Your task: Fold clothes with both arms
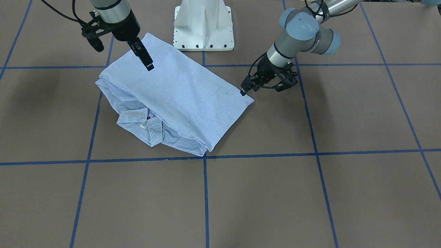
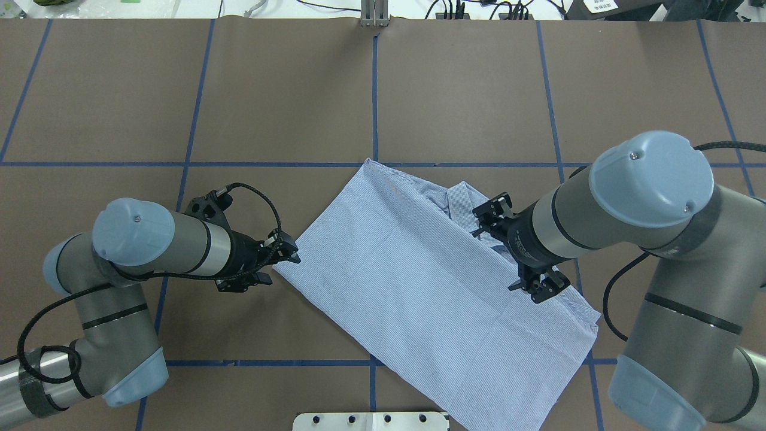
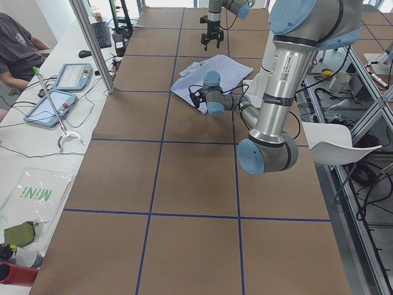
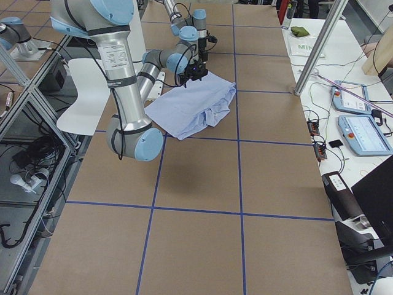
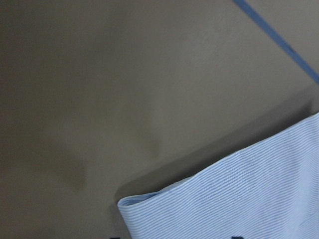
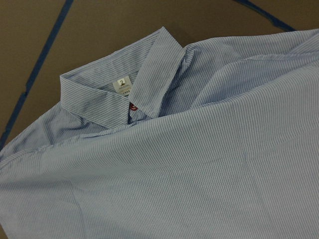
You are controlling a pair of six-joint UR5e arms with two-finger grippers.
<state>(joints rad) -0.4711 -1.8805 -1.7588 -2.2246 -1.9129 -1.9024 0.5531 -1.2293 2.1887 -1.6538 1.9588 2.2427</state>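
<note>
The light blue striped shirt (image 1: pixel 179 93) lies folded into a slanted rectangle on the brown table (image 1: pixel 310 193), its collar (image 1: pixel 137 115) at the edge away from the robot. My left gripper (image 1: pixel 244 90) is low at the shirt's corner nearest it, just off the cloth, and looks open and empty. The left wrist view shows that folded corner (image 5: pixel 239 199) on bare table. My right gripper (image 1: pixel 149 66) hangs high above the shirt's other end, apparently open, holding nothing. The right wrist view shows the collar (image 6: pixel 124 99), white label (image 6: pixel 122 84) and a red button (image 6: pixel 133 107).
The white pedestal base (image 1: pixel 203 27) stands right behind the shirt. Blue tape lines (image 1: pixel 205 199) grid the table. In the left exterior view an operator (image 3: pixel 18 43) sits at a side bench with tablets (image 3: pixel 52 104) and cables.
</note>
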